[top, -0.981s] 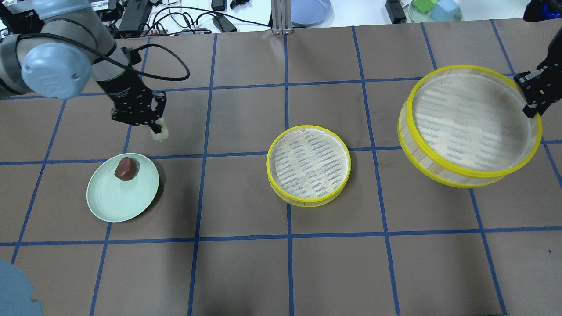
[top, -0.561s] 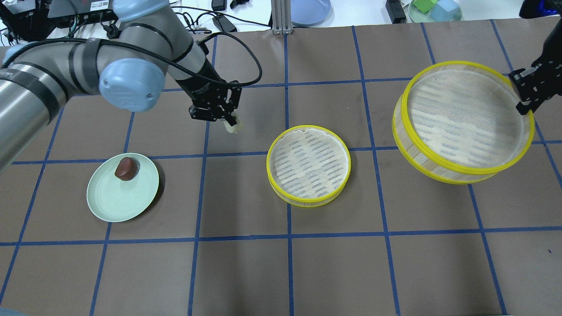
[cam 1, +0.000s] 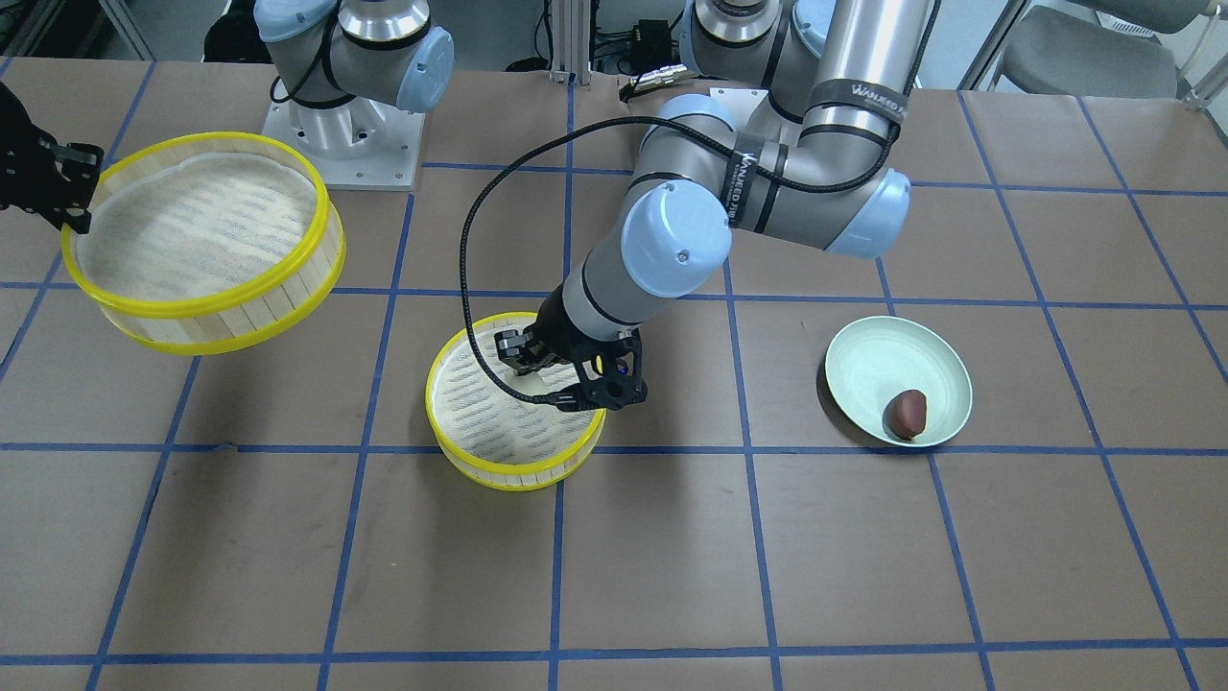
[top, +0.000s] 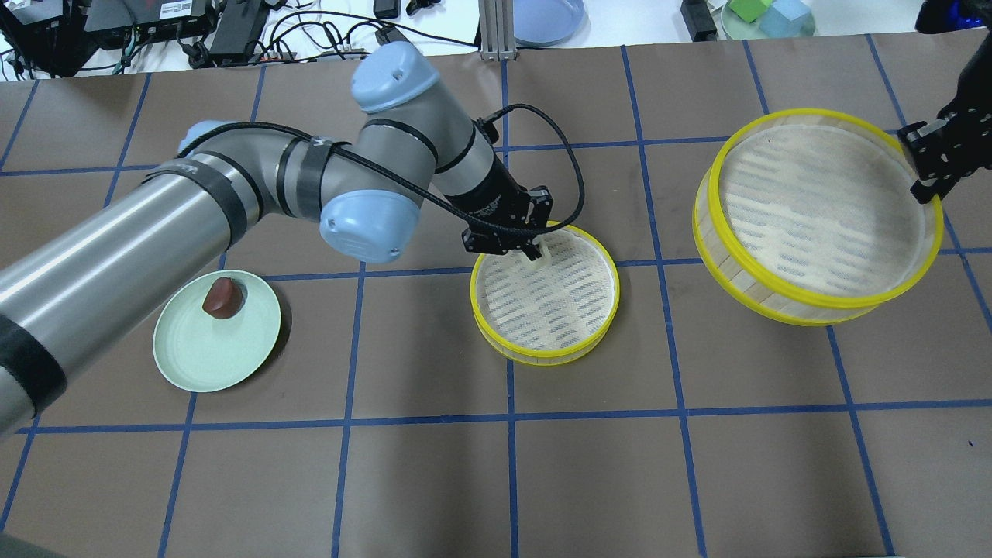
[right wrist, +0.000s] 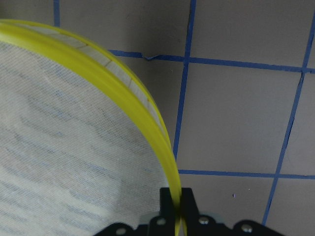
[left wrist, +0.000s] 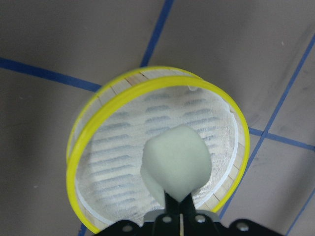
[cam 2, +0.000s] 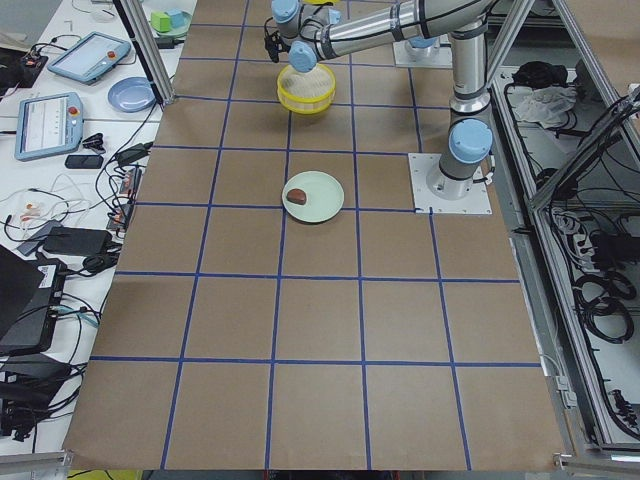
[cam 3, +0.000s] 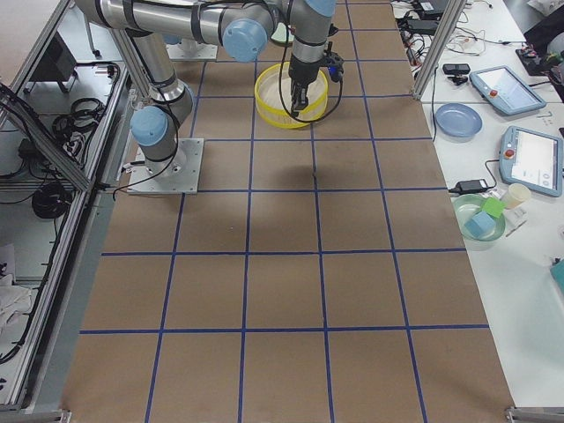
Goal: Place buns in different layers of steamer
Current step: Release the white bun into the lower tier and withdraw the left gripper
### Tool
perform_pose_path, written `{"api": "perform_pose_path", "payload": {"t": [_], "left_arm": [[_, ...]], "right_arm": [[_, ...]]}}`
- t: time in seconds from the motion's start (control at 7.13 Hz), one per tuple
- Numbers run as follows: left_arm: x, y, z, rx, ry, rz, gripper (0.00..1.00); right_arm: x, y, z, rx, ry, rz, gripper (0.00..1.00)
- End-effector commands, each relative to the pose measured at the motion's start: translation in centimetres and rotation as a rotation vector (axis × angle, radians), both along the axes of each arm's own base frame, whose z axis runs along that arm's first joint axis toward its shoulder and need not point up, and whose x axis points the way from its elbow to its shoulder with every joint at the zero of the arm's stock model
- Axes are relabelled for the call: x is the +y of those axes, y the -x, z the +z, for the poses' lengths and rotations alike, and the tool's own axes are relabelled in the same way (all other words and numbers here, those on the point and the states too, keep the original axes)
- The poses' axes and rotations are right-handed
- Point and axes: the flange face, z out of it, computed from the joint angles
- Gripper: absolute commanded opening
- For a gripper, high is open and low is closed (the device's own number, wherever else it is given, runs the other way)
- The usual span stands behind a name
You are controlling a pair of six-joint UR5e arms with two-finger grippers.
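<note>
My left gripper (top: 533, 253) is shut on the pale cream bun (top: 538, 255). It holds the bun just above the far left part of the small steamer layer (top: 542, 356) at the table's middle. The bun (left wrist: 176, 164) hangs over that layer's woven floor (left wrist: 118, 147) in the left wrist view. My right gripper (top: 926, 177) is shut on the yellow rim of the second steamer layer (top: 806, 306) and holds it tilted above the table at the right. The reddish-brown bun (top: 220, 297) lies on the pale green plate (top: 209, 360) at the left.
Beyond the table's far edge are cables (top: 310, 35), an aluminium post (top: 490, 31), a blue plate (top: 546, 19) and a dish with coloured blocks (top: 767, 17). The arm bases (cam 1: 345, 144) stand on the robot's side.
My left arm has carried the cream bun right, from near the green plate to over the middle steamer layer. My right gripper has shifted slightly left and away with its lifted layer.
</note>
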Motion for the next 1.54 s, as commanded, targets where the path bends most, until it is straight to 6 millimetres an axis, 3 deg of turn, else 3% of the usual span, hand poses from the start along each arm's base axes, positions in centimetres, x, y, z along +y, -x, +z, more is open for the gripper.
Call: {"api": "perform_pose_path", "payload": {"t": [0.0, 0.28, 0.42, 0.56, 0.7, 0.98, 1.26, 1.4], "left_arm": [[0.3, 1.3, -0.6, 0.007, 0.027, -0.020, 1.00], [0.0, 0.2, -0.6, -0.114, 0.059, -0.004, 1.00], [-0.8, -2.5, 0.7, -0.201, 0.078, 0.025, 1.00], [-3.3, -7.3, 2.8, -0.200, 0.140, 0.032, 1.00], [-4.4, -11.5, 5.0, -0.216, 0.201, -0.038, 1.00], [-5.5, -19.4, 4.8, -0.342, 0.161, -0.116, 1.00], [-4.5, -28.1, 5.7, -0.403, 0.070, -0.212, 1.00], [-3.8, -32.3, 5.5, -0.401, 0.039, -0.328, 1.00]], "right_arm": [[-0.1, 0.1, -0.2, -0.004, -0.001, -0.006, 0.00], [-0.1, 0.1, -0.2, -0.004, -0.002, -0.004, 0.00], [-0.1, 0.1, -0.2, -0.004, -0.001, -0.006, 0.00], [-0.1, 0.0, -0.1, -0.003, 0.001, -0.006, 0.00], [-0.1, 0.1, -0.2, -0.004, -0.002, -0.006, 0.00], [-0.1, 0.1, -0.1, -0.004, -0.001, -0.006, 0.00], [-0.6, -0.2, -0.8, -0.004, -0.009, -0.042, 0.00], [-2.5, -3.1, -2.6, -0.021, -0.010, -0.067, 0.00]]}}
